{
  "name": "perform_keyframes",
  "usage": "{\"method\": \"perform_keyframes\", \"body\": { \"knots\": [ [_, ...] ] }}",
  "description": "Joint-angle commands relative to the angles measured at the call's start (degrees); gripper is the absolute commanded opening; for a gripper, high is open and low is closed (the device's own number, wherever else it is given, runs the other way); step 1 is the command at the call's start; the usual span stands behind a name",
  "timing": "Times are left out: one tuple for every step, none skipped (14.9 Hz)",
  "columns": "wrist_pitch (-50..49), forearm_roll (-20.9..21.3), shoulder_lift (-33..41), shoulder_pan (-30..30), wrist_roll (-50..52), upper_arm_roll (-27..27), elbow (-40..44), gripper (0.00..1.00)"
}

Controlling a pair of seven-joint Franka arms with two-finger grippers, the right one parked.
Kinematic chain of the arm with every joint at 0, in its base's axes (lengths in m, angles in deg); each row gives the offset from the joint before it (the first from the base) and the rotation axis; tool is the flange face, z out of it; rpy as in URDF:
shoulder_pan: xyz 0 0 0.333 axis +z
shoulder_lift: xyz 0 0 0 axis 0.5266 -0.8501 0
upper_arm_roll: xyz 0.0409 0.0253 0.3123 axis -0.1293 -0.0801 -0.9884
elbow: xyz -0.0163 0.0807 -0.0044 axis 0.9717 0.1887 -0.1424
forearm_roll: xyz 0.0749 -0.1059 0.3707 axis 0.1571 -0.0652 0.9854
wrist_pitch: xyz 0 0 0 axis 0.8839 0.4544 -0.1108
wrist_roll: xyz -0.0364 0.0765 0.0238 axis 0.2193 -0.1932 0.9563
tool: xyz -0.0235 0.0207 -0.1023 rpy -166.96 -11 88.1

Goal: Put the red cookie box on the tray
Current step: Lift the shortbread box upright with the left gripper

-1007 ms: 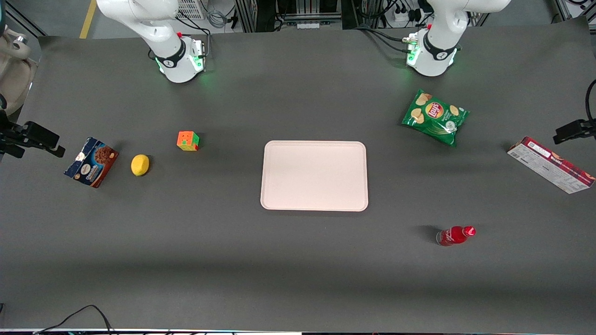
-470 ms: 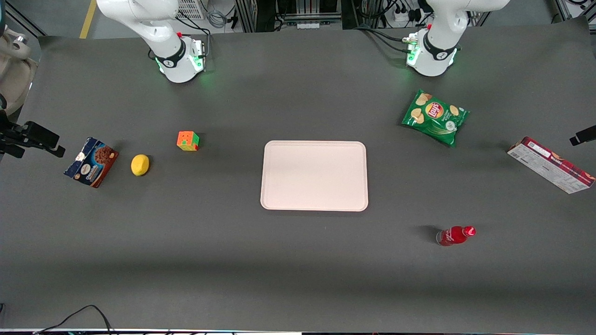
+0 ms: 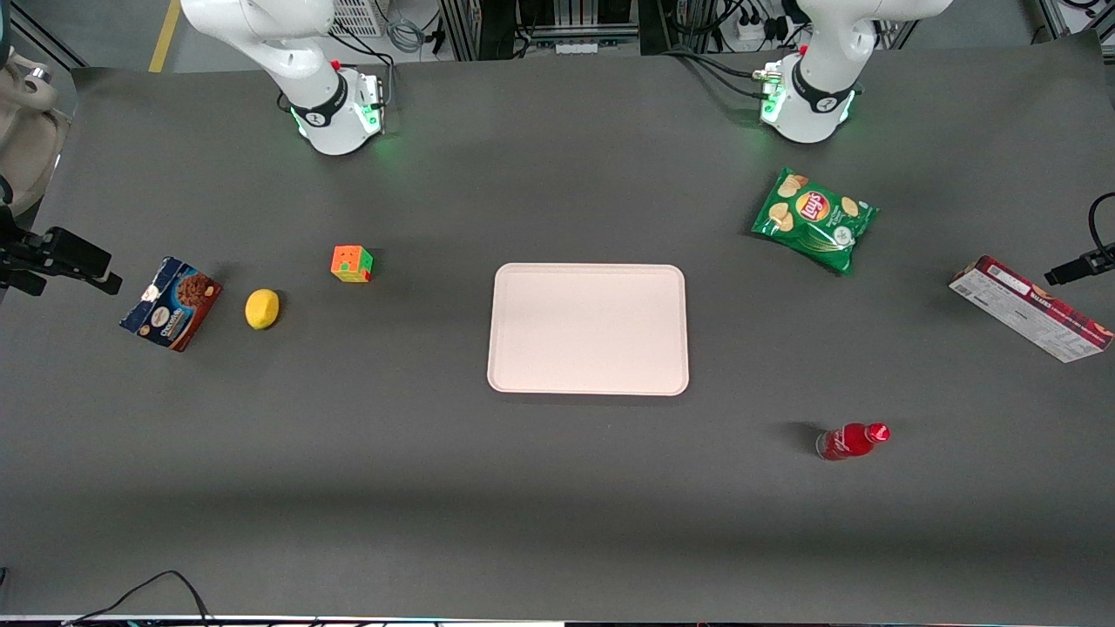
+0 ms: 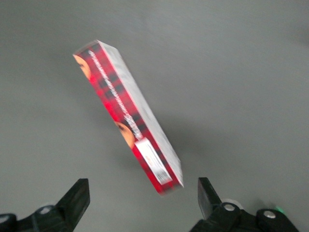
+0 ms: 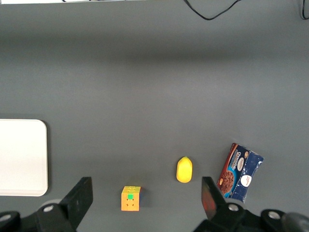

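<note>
Hovering with my gripper point(image 4: 140, 200) spread wide above the red cookie box point(image 4: 128, 116), which lies at the tabletop's working-arm edge, well apart from the tray point(image 3: 588, 329). Best to square the fingers point(image 4: 75, 200) across its narrow width before descending.

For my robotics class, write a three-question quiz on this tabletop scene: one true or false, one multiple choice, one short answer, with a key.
1. True or false: the red cookie box already lies on the tray.
2. Which thing lies nearest the lemon? A) chips bag B) puzzle cube C) red bottle
3. In the left wrist view, how does the gripper stand relative to the red cookie box?

Key
1. False: the box lies on the table toward the working arm's end, apart from the tray.
2. B
3. Its fingers are spread open, one at each side of the box's near end, above it and not touching it.
</note>
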Motion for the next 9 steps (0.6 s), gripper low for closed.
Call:
{"method": "perform_keyframes", "body": {
  "knots": [
    [9.28,-3.68,-4.03,2.39,-4.16,-1.06,-2.44,1.00],
    [10.00,-7.01,-5.97,2.49,-5.47,-1.06,-2.18,1.00],
    [10.79,-10.26,-7.81,2.49,-6.70,-1.06,-2.09,1.00],
    [11.93,-12.56,-9.40,2.49,-7.59,-1.06,-2.08,1.00],
    [12.28,-13.88,-10.54,2.40,-7.59,-1.06,-2.08,1.00],
    [12.38,-15.38,-11.25,2.40,-7.59,-1.06,-2.08,1.00],
    [12.64,-16.96,-12.04,2.40,-7.68,-1.06,-1.91,1.00],
    [14.21,-18.10,-13.18,2.40,-7.60,-1.06,-1.82,1.00],
    [16.05,-18.81,-14.32,2.40,-7.68,-1.06,-1.91,1.00]
  ]
}}
